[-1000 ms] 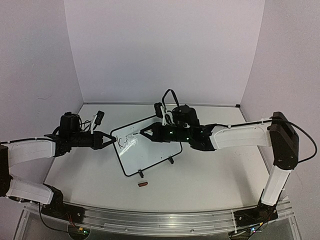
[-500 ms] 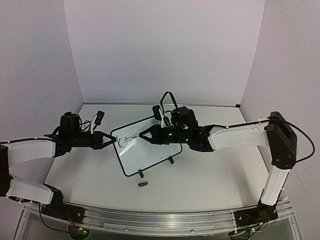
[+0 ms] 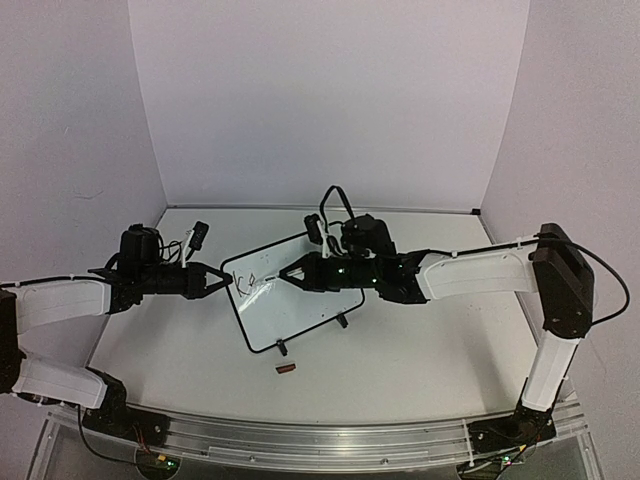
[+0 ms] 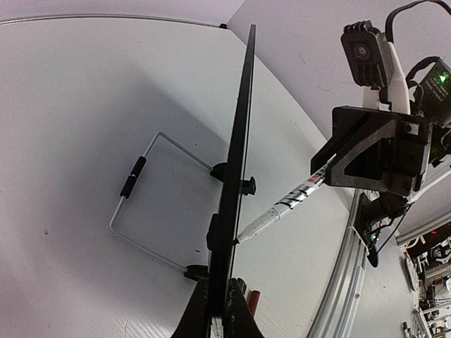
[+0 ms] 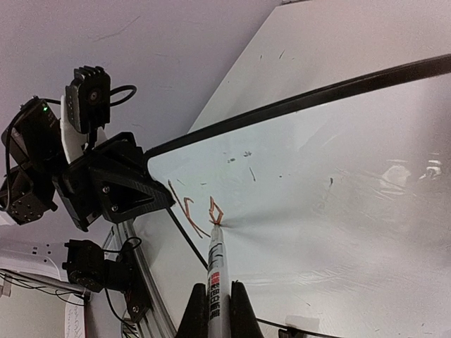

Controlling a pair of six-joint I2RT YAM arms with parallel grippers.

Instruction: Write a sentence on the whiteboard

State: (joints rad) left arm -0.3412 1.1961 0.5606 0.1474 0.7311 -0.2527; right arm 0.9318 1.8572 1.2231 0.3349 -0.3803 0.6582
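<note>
- The flat white table [image 3: 440, 345] fills the lower half of the top view and carries everything.
- The small rectangular whiteboard [image 3: 300, 315], white with a thin black rim, rounded corners and two little black feet, is at the centre of the top view, slightly left of the middle and turned at an angle. In the left wrist view it appears edge-on, as a thin dark line from the top centre down to the bottom.
- I judge the whiteboard to be light, thin and stiff, with a glossy face that is probably slippery. The rim, away from the writing area, seems the best place to hold it. The pressure of the pen could push or tip it, so a firm pinch is needed.
- The black left gripper [image 3: 228, 282] comes from the left of the frame and is closed on the left edge of the whiteboard. In the left wrist view its fingers [image 4: 194, 327] pinch the rim at the bottom.
- The black right gripper [image 3: 287, 272] comes from the right and is clamped around a thin white marker [image 5: 215, 264] with dark print on the barrel. The marker looks light and smooth.
- The marker tip appears to touch the left part of the board face.
- The lettering [image 5: 194, 208] is only a few thin reddish strokes near the tip, and I cannot read them. The sentence seems to be at its beginning.
- A small dark red object [image 3: 287, 369] lies on the table just below the board. I cannot tell what it is.
</note>
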